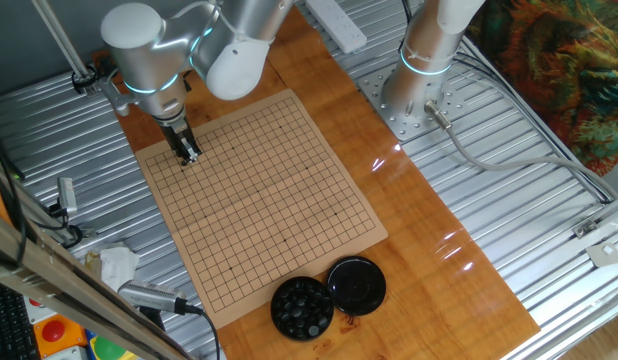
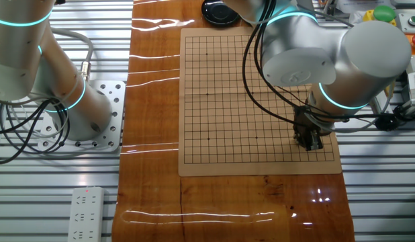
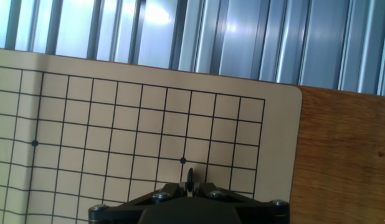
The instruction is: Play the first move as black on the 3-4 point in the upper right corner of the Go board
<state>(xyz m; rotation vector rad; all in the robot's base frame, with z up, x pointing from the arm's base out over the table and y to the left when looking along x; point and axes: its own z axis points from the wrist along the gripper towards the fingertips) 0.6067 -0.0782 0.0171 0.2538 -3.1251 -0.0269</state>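
gripper [image 3: 190, 186] body cut off at 6 o'clock, stone [image 3: 190, 178] mostly hidden between fingertips, board [image 3: 118, 124] cropped at 9 o'clock

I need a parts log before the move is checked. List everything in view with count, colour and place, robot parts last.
Go board: one, tan with a black grid, on the wooden tabletop.
Stone: one, black, pinched edge-on in the tool, just below a star point near the board's corner.
Bowl: one, black, full of black stones, beside the board's near edge.
Lid: one, black, flat on the wood, touching the bowl.
Tabletop: one, glossy brown wood, between ribbed metal panels.
Power strip: one, white, on the metal panel.
Second arm base: one, silver, bolted beside the wood.
Arm: one, silver-white, over the board.
Tool: one, black, low over the board corner, closed on the stone.
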